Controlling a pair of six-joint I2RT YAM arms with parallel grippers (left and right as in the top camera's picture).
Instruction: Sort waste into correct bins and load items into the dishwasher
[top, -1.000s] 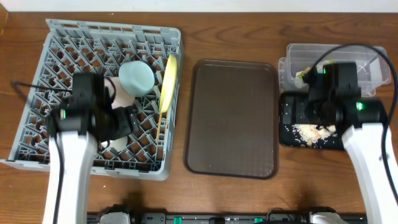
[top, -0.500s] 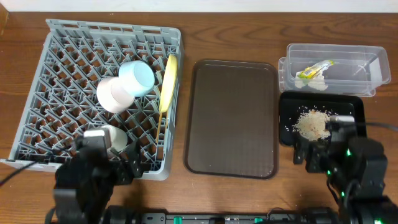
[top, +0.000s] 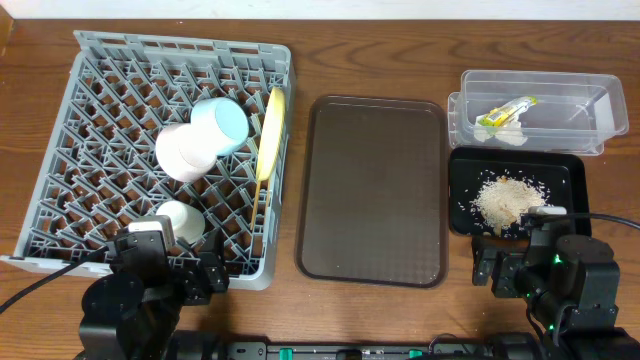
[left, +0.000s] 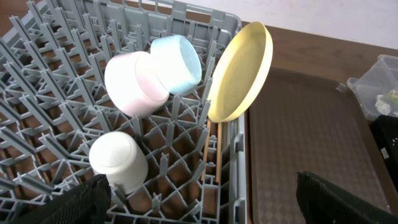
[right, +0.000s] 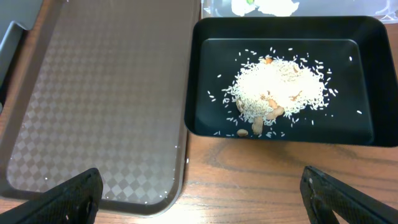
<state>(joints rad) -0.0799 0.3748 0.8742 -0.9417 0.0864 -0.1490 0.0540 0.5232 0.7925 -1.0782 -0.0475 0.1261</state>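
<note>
Left hand (left: 205, 202) released, empty | right hand (right: 202, 196) released too | all looks sorted | park clear of dish rack (top: 180, 45), black tray (top: 562, 185)

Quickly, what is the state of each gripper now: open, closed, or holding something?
Left gripper: open, jaws wide apart, holding nothing.
Right gripper: open, jaws wide apart, holding nothing.

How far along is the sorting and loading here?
Looks finished. Wrapper sits in the clear tub, rice crumbs in the black tray; plate, pink bowl, blue bowl, white cup and chopsticks are in the rack. Left gripper and right gripper are open, holding nothing. Nothing visibly left.
</note>
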